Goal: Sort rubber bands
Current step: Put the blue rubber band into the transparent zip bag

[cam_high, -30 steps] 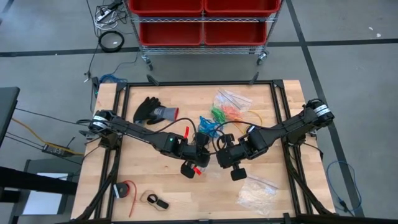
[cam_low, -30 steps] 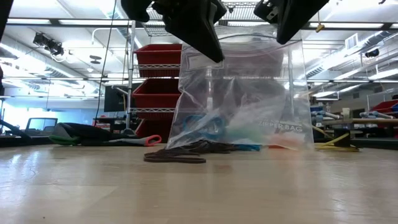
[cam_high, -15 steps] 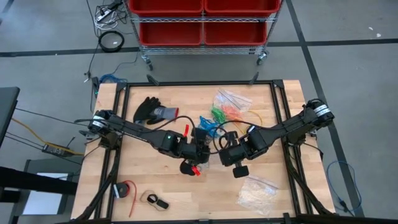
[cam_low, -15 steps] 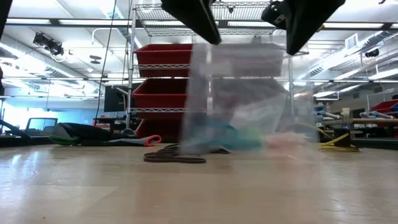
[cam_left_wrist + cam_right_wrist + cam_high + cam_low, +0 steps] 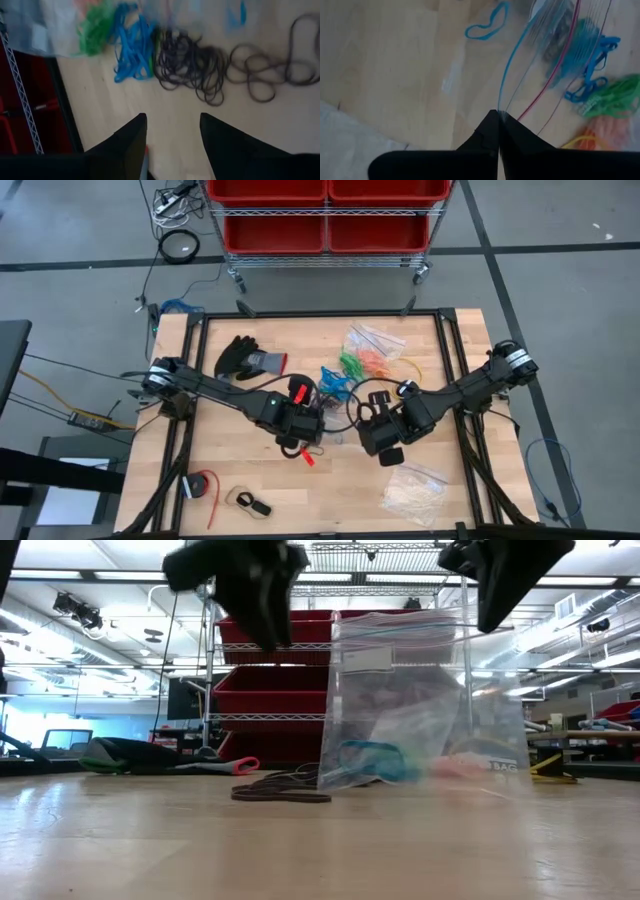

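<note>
Black bands (image 5: 200, 67) lay on the table just beyond my open left claw (image 5: 170, 135), nearer it than my right claw (image 5: 498, 131), which was pinched shut on the bag (image 5: 420, 700).

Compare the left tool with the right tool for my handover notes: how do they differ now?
The left tool is open with nothing between its fingers; the right tool is shut on the clear bag.
The left tool hangs over the black bands on the table; the right tool holds the bag upright by its top edge.
Both are dark two-finger tools raised near the table's middle.
</note>
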Robot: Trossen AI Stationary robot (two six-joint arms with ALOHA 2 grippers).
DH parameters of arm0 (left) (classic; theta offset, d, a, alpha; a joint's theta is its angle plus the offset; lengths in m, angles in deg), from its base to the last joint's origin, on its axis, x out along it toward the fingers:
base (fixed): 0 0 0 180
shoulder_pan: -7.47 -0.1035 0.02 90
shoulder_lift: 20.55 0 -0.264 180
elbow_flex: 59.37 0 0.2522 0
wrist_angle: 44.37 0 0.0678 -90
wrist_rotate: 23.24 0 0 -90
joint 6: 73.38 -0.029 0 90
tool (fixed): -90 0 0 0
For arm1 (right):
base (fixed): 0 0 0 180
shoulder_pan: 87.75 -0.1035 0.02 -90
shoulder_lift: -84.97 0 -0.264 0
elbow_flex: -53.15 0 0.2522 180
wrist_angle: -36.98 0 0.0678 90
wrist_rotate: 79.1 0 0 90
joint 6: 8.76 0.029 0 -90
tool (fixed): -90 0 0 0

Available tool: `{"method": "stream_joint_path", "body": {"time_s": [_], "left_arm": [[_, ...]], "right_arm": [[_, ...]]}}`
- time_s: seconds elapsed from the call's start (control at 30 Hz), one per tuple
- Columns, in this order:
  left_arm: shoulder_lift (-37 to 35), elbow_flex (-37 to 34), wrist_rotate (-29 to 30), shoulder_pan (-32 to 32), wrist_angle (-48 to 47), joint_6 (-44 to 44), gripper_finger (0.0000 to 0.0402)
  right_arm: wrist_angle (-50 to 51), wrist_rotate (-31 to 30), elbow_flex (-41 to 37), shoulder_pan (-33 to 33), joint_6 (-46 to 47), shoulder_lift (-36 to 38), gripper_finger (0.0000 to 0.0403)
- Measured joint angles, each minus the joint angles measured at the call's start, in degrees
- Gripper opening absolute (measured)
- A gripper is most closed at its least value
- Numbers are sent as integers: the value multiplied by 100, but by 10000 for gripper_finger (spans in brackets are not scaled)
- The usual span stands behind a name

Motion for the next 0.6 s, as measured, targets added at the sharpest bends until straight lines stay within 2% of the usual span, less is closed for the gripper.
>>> {"method": "stream_joint_path", "body": {"time_s": [0.07, 0.27, 0.33, 0.43, 0.53, 0.6], "left_arm": [[-9, -319, 10, -65, 269, -100, 187], [-301, -1832, -253, -656, 1986, -334, 173], [-527, -2399, -629, -955, 2662, -422, 170], [-836, -3121, -1589, -1405, 3783, -624, 168], [-1005, -3527, -2558, -1845, 4825, -788, 168], [-979, -3654, -2796, -2081, 5261, -885, 168]], "right_arm": [[57, -27, 0, -105, 198, -1, 0], [173, -46, 0, -393, 789, -1, 0], [212, -44, 0, -474, 925, -1, 0], [229, -42, 0, -540, 1054, -1, 0], [225, -51, 0, -545, 1206, -1, 0], [215, -97, 0, -545, 1320, -1, 0]]}}
